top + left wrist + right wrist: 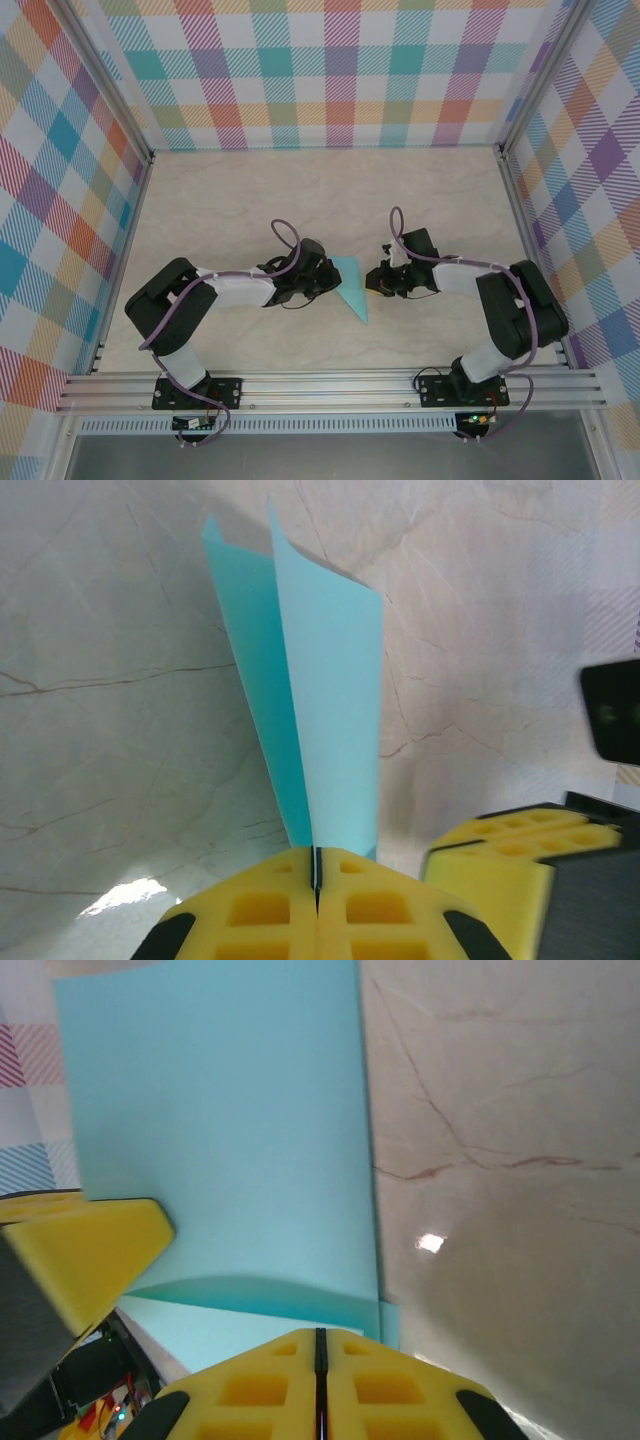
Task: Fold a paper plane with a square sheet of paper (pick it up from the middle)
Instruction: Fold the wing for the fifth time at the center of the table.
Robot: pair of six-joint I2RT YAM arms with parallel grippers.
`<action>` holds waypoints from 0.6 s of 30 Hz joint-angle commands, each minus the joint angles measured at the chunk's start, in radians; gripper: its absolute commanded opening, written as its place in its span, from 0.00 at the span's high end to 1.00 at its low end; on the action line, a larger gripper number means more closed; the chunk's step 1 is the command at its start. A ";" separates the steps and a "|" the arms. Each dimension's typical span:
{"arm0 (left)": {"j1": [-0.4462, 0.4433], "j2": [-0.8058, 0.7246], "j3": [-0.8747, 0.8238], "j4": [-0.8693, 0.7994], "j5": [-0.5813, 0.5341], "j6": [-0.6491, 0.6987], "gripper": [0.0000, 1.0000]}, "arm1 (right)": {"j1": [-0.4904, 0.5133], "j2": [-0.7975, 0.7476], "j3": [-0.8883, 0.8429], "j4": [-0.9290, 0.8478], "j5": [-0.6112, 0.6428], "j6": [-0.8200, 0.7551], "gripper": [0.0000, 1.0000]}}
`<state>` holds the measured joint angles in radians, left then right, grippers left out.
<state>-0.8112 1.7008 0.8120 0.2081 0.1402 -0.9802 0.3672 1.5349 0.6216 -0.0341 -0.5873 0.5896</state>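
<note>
- Left tool (316, 868) was fully closed, pinching the folded teal paper (325, 710) at its crease.
- Right tool (320, 1340) was closed at the paper's edge; grip unclear.
- Paper sat between the tools, already pointed; final folds likely remained.

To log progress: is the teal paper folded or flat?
Folded: left wrist view shows two layers of the teal paper meeting at the left claw.

Marble tabletop (250, 190); plaid walls (340, 70); aluminium rail (330, 385)

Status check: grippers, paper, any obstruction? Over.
Left gripper shut on folded teal paper, sheet standing up from jaws. Right gripper shut at paper's edge, hold unclear. No obstruction seen.
</note>
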 commanded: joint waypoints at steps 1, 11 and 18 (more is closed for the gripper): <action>-0.006 -0.006 0.046 -0.068 -0.011 0.015 0.99 | 0.021 -0.106 -0.016 -0.086 0.107 -0.059 0.91; 0.014 -0.004 0.078 -0.127 0.014 0.021 1.00 | 0.317 -0.339 -0.082 -0.153 0.546 -0.105 0.78; 0.021 -0.004 0.089 -0.132 0.028 0.023 1.00 | 0.503 -0.373 -0.147 -0.062 0.718 -0.143 0.69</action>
<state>-0.8017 1.7008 0.8688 0.1028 0.1490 -0.9752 0.8207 1.1881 0.4988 -0.1482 0.0036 0.4850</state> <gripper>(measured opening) 0.041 0.304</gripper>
